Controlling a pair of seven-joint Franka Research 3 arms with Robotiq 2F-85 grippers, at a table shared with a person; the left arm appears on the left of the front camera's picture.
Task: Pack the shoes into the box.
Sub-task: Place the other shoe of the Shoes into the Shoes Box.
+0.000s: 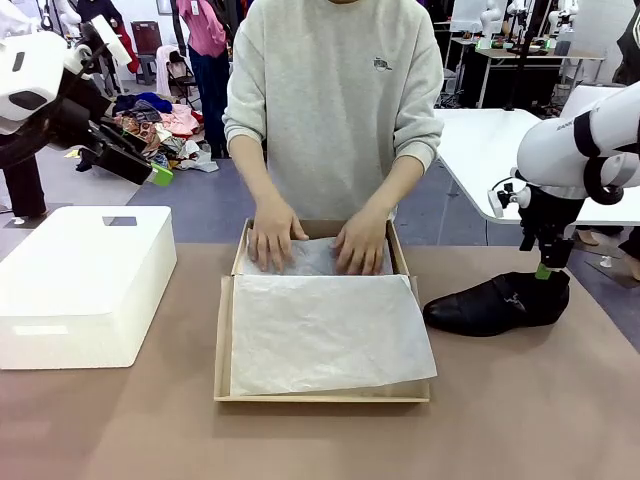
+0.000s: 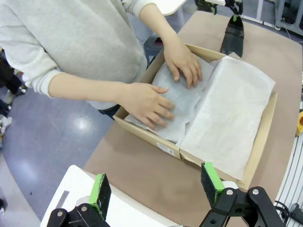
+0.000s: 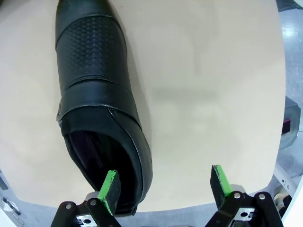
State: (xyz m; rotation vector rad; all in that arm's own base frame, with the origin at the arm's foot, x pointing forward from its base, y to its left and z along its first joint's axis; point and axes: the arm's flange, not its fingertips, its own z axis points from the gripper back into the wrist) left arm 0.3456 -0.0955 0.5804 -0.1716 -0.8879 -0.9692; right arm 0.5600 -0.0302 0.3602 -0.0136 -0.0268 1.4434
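Note:
The brown cardboard box [image 1: 223,340] lies open mid-table, lined with white tissue paper [image 1: 325,330]. A person's two hands [image 1: 272,235] press the tissue down in its far half, as the left wrist view shows for the box [image 2: 151,139] and hands [image 2: 147,101]. One glossy black shoe [image 1: 495,303] sits upright right of the box. My right gripper [image 1: 545,270] stands open at its heel. In the right wrist view one pad [image 3: 110,187] sits over the shoe [image 3: 94,80] opening, the other outside, with the heel wall between them [image 3: 164,184]. My left gripper [image 1: 150,170] hangs open, high at the left [image 2: 156,184].
A large white plastic box [image 1: 85,285] stands at the table's left, under my left arm. The brown table [image 1: 520,400] has bare room in front of the box and around the shoe. The person stands at the far edge.

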